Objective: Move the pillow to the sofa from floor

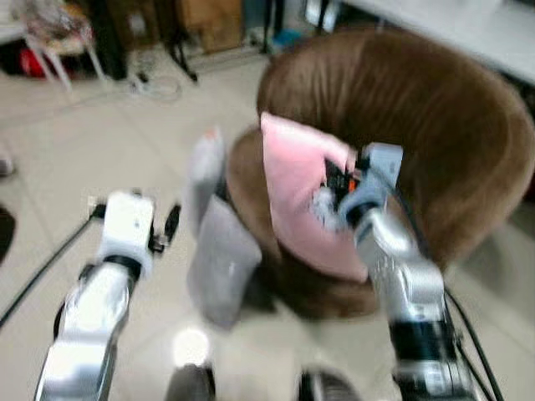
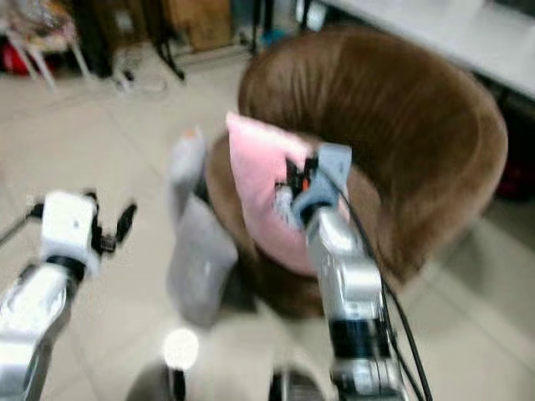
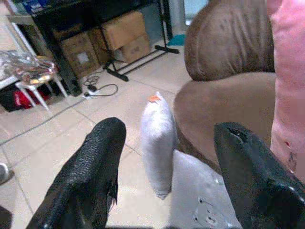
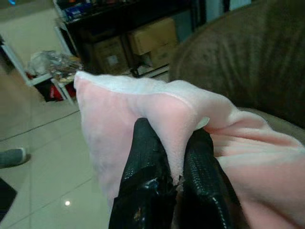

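Right wrist view shows the right gripper (image 4: 174,162) pinching the pink pillow's (image 4: 143,109) edge. The pillow is held over the brown sofa (image 1: 435,125) seat, still being carried; setting it down and release remain. The left gripper (image 3: 176,176) hangs wide, empty.

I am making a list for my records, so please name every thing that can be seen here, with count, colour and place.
pink pillow: one, pink, upright over the sofa seat, pinched at its edge by the right claw.
sofa: one, brown, round-backed, in front of the robot.
grey pillows: two, pale grey, on the floor against the sofa's left side.
cardboard boxes: several, brown, under a black shelf at the back.
white chair: one, white legs, far left at the back.
cables: dark, on the floor tiles near the boxes.
left claw: one, black fingers, open, held above the floor by the grey pillows.
right claw: one, black fingers, shut on the pink pillow.
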